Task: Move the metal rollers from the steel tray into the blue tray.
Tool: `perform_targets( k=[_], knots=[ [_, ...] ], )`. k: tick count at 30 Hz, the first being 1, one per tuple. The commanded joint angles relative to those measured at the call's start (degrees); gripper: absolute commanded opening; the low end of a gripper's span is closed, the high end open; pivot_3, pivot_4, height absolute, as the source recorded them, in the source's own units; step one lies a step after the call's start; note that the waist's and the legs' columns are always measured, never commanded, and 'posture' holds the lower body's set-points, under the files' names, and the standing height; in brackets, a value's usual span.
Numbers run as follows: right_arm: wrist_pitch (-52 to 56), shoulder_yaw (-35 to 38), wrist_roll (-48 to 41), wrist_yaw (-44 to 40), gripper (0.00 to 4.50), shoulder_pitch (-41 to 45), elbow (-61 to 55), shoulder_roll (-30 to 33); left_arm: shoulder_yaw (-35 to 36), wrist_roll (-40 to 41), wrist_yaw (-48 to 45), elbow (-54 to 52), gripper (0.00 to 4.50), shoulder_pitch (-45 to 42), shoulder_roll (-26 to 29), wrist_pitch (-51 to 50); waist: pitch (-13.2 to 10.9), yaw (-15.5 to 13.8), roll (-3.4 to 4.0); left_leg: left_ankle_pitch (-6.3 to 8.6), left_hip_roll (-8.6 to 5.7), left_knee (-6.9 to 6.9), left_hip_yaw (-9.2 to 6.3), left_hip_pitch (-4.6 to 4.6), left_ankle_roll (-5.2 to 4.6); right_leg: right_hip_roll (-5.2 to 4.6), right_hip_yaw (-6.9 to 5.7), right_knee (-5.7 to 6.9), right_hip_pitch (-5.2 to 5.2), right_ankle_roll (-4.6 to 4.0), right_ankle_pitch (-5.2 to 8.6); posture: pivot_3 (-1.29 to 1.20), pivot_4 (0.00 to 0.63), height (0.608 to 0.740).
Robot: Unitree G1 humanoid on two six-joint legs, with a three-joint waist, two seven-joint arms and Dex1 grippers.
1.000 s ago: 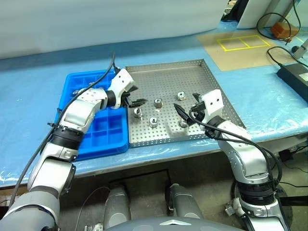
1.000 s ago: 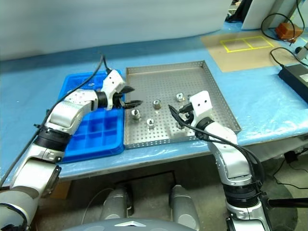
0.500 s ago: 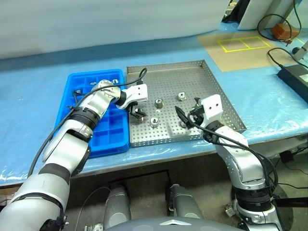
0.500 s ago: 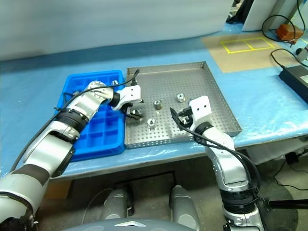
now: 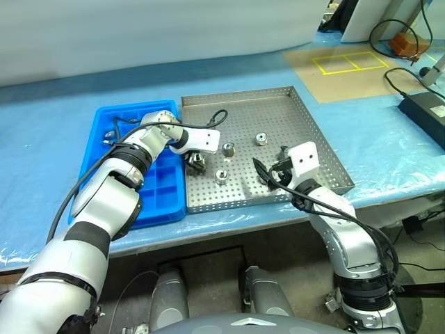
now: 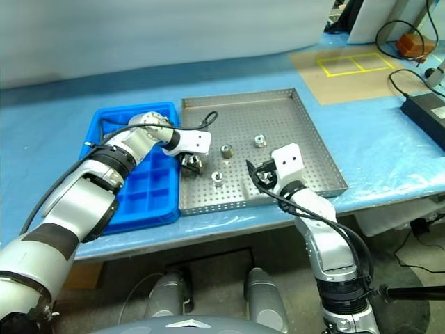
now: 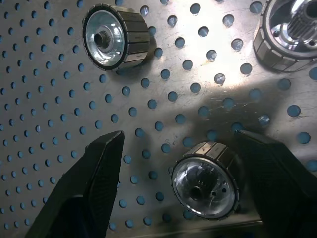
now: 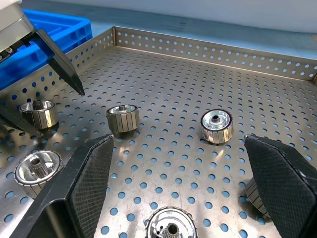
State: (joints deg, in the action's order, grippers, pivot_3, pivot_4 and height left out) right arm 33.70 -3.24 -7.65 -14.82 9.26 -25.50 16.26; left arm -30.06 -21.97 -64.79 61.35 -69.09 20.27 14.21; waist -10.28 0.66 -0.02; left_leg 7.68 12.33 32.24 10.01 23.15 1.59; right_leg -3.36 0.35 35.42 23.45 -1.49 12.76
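The steel tray [image 5: 292, 111] sits on a blue-covered table [image 5: 42, 139], its left rim against the blue tray [image 5: 104, 122]. The steel tray is a square of grey metal with low raised rims and a floor punched all over with small round holes. The blue tray is glossy plastic, split into a grid of small square compartments; a few small shiny pieces lie in its far compartments, too small to tell what they are.

The metal rollers [image 5: 229, 148] are loose on the steel tray's floor: short bright cylinders with ribbed, faceted sides and a dark hole in the middle. From the head views, one lies near the tray's middle, one further right [image 5: 261, 138], one nearer the front edge [image 5: 222, 176], and one by the left rim [image 5: 195, 161].

The left gripper [image 5: 194, 160] points down over that roller by the left rim, its two black fingers spread wide on either side of it and not closed on it. The left wrist view shows this closely: the roller [image 7: 205, 179] stands on end between the fingers [image 7: 91, 188], nearer one than the other.

The right gripper [image 5: 268, 175] hangs low over the tray's front right part, jaws wide and holding nothing. Its wrist view looks across the floor and shows rollers lying at different tilts, and one [image 8: 168, 225] right below it.
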Motion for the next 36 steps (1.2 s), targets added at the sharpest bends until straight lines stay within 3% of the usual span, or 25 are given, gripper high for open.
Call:
perform_targets(
  k=[1, 8, 29, 32, 36],
  knots=[
    [-1.79, -0.66, 1.24, 0.94, 4.36, 0.11, -2.03, -0.54, -0.90, -1.76, -2.19, 0.41, 3.75, -2.22, 0.00, 1.32, 0.00, 0.06, 0.00, 0.00, 0.00, 0.00, 0.00, 0.00, -0.01, 0.00, 0.00, -0.01, 0.00, 0.00, 0.00, -0.47, 0.150, 0.740],
    [-2.64, -0.91, 2.43, 2.53, 4.36, -1.21, -1.97, -1.47, -1.40, -3.50, -6.56, 1.16, 3.75, -2.68, 1.10, 2.53, 0.00, 0.15, 0.00, 0.03, 0.00, -0.01, 0.00, -0.01, -0.05, 0.00, 0.00, -0.03, -0.02, -0.01, 0.00, -0.50, 0.150, 0.740],
    [-3.15, -1.68, 5.94, 4.73, 4.36, -3.87, -2.70, -2.82, -3.46, -9.44, -5.73, 4.27, 3.75, -4.17, 1.74, 4.50, 0.00, 2.09, -0.01, 0.06, 0.05, -0.04, 0.01, -0.03, -0.09, 0.04, 0.00, -0.12, -0.02, -0.01, 0.01, -0.55, 0.150, 0.740],
    [-3.00, -1.62, 6.16, 4.80, 4.39, -4.34, -3.05, -2.90, -3.54, -9.30, -6.86, 4.02, 3.10, -3.62, 1.91, 4.95, -0.01, 2.13, -0.01, 0.06, 0.06, -0.04, 0.02, -0.03, -0.09, 0.05, 0.00, -0.14, -0.02, -0.02, 0.01, -0.55, 0.150, 0.740],
    [-2.93, -1.40, 6.38, 4.87, 4.39, -4.29, -2.87, -2.98, -3.98, -10.21, -6.18, 3.68, 1.85, -2.96, 2.22, 5.29, -0.01, 2.12, -0.01, 0.08, 0.05, -0.05, 0.02, -0.02, -0.12, 0.04, 0.00, -0.21, -0.05, -0.01, 0.01, -0.55, 0.150, 0.740]
  ],
)
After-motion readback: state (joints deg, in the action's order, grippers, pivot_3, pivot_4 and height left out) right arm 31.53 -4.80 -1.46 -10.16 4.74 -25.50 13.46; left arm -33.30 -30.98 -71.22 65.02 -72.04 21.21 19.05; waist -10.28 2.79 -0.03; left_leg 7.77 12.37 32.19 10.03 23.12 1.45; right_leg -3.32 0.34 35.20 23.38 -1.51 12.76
